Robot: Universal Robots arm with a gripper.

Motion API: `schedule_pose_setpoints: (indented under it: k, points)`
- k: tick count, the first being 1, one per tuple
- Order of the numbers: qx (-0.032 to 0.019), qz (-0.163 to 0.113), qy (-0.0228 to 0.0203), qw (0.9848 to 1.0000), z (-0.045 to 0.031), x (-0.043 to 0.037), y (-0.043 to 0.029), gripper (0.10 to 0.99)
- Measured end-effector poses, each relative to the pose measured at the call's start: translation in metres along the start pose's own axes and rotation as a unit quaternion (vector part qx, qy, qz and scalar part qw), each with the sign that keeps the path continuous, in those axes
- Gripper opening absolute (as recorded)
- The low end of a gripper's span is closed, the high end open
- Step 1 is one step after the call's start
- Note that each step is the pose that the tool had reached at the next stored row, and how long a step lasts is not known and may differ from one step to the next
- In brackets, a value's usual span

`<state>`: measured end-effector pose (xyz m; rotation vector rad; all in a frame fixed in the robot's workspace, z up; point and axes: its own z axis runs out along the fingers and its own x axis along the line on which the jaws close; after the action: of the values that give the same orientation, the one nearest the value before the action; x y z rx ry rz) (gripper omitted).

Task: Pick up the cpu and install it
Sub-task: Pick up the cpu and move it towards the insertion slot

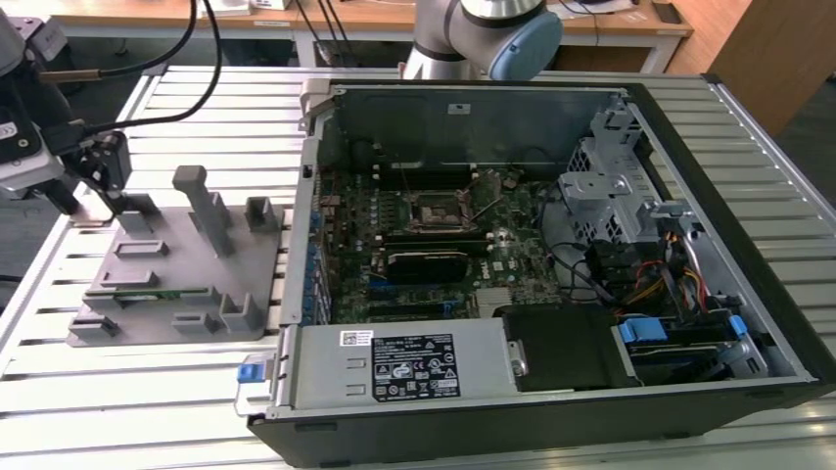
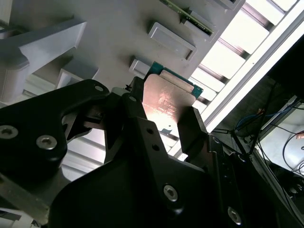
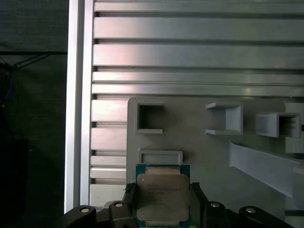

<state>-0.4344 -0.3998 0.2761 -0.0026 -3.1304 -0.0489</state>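
Observation:
The cpu (image 3: 163,195), a small flat square chip with a silvery metal top and a green edge, sits between the black fingers (image 3: 129,202) of my gripper (image 3: 163,204). In the second wrist view the same cpu (image 2: 167,97) is clamped on two sides by the gripper (image 2: 164,114). It hangs just over the back corner of the grey plastic fixture (image 3: 199,156). In the exterior view my gripper (image 1: 94,206) is at the far left, over the back corner of the fixture (image 1: 183,284). The dark square socket (image 1: 438,211) lies on the motherboard inside the open computer case.
The open computer case (image 1: 731,127) fills the exterior view's right, with a power supply (image 1: 405,367), drive cage (image 1: 608,181) and cables inside. The fixture has upright posts (image 1: 209,211) and small pockets. All stands on a slatted aluminium table (image 1: 157,411). Cables hang from the arm.

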Motion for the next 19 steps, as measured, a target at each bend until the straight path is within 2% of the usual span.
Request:
schedule_pose_setpoints:
  k: [19]
  points:
    - [0.0,0.0,0.0,1.0,-0.0049,0.0001,0.0006,0.533]
